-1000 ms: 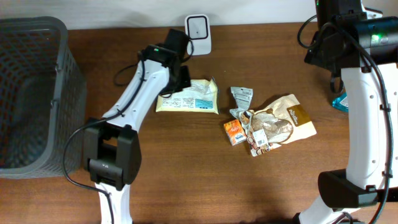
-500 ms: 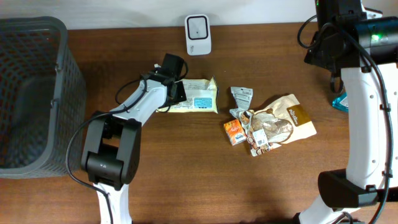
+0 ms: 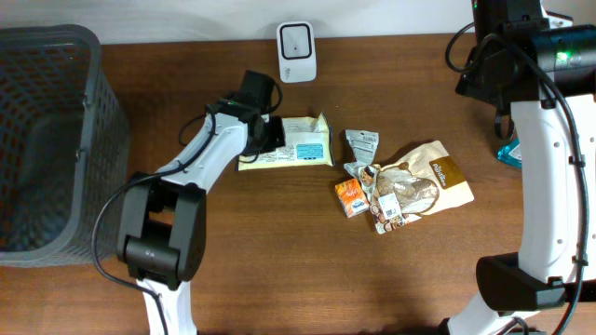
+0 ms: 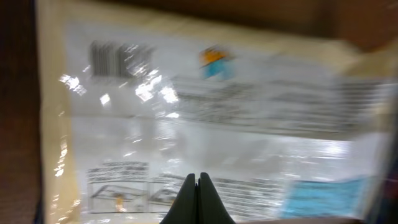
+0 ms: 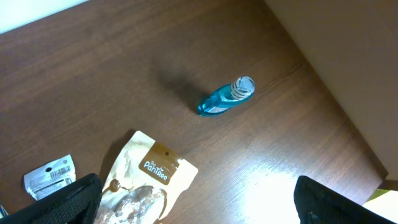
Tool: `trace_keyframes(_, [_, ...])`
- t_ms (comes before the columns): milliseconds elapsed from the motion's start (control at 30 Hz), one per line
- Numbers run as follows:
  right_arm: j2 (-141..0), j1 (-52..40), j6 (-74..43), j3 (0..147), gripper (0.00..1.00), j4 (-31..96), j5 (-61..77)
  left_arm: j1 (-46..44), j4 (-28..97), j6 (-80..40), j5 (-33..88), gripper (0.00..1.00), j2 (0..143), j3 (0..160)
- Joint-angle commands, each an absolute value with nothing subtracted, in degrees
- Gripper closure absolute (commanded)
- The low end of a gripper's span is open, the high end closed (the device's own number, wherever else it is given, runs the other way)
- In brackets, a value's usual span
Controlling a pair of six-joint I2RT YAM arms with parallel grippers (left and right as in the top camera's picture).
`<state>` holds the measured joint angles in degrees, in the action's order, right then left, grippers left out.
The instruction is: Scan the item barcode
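Cream, glossy packet (image 3: 296,144) lies flat on the tabletop (image 3: 279,242), its long axis running left to right, just in front of the white scanner (image 3: 296,40). The left fingers (image 4: 190,199) are clenched tight over its left end; whether they pinch the film I cannot tell. Its printed face is up, with the barcode (image 4: 107,58) near one corner. The right fingers (image 5: 68,199) hang spread and empty, well apart, so the left arm is nearer.

Dark wooden table (image 3: 279,242) — pale wall (image 3: 186,19) along its far edge.
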<state>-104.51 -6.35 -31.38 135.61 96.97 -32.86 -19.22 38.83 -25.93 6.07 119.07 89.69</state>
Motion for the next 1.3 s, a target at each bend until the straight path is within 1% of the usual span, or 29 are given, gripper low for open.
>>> trace_keyframes(0, [-104.51,-6.28,-31.81,136.29,0.02,97.12,-32.95,-19.49,37.12,-25.26,10.09,1.0,117.14,91.18])
trace_keyframes(200, [-104.51,-6.28,-31.81,136.29,0.01,97.1,-32.95,-21.23,34.44,-26.26,10.09,1.0,120.6,91.02])
trace_keyframes(367, [-104.51,-6.31,-31.81,136.29,0.01,97.12,-32.95,-24.05,28.25,-26.26,9.67,1.0,125.93,91.02])
trace_keyframes(567, [-104.51,-6.28,-31.81,136.29,0.02,97.12,-32.95,-24.21,28.16,-26.0,3.18,1.0,126.39,91.02])
trace_keyframes(667, [-104.51,-6.31,-31.81,136.29,0.01,97.12,-32.95,-23.11,30.3,-26.04,4.34,1.0,125.14,92.23])
trace_keyframes(867, [-104.51,-6.28,-31.81,136.29,0.01,97.12,-32.95,-19.05,42.61,-26.02,5.15,1.0,115.2,99.96])
trace_keyframes(967, [-104.51,-6.31,-31.81,136.29,0.02,97.12,-32.95,-17.98,47.81,-24.08,4.95,0.99,109.89,101.03])
trace_keyframes(1033, [-104.51,-6.31,-31.81,136.29,0.02,97.12,-32.95,-17.54,52.51,-23.22,1.72,0.94,107.63,101.03])
trace_keyframes(1100, [-104.51,-6.31,-31.81,136.29,0.02,97.12,-32.95,-17.26,56.21,-23.24,-1.72,0.92,107.42,101.03])
trace_keyframes(1133, [-104.51,-6.31,-31.81,136.29,0.01,97.12,-32.95,-17.06,57.84,-23.24,-3.27,0.88,107.46,101.01])
trace_keyframes(1167, [-104.51,-6.31,-31.81,136.29,0.02,97.12,-32.95,-16.8,59.0,-23.27,-4.43,0.8,107.72,100.92])
trace_keyframes(1267, [-104.51,-6.31,-31.81,136.29,0.02,97.12,-32.95,-16.6,59.94,-23.27,-4.34,0.76,108.51,100.51])
